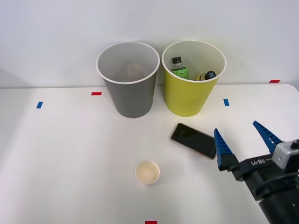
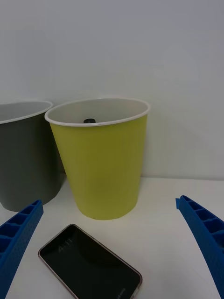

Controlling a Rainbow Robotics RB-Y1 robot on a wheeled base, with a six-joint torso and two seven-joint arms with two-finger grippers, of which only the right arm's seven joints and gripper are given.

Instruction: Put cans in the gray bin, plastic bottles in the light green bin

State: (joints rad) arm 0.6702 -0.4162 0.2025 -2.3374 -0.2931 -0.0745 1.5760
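Front view: hovering with jaws spread wide and empty, right gripper (image 1: 243, 140) just right of phone (image 1: 193, 140). Standing behind phone, light green bin (image 1: 191, 95) holding both plastic bottles (image 1: 180, 68), gray bin (image 1: 130, 93) touching its left.

A plain pale wall (image 1: 56, 37) rises behind the white table (image 1: 70, 154).

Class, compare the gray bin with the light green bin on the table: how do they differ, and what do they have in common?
Colour: the gray bin is dark gray, the light green bin yellow-green. Position: the gray bin stands to the robot's left of the green one. Contents: the light green bin holds two black-capped plastic bottles; the gray bin holds none. Shared: both upright, tapered, white-rimmed, about the same size.
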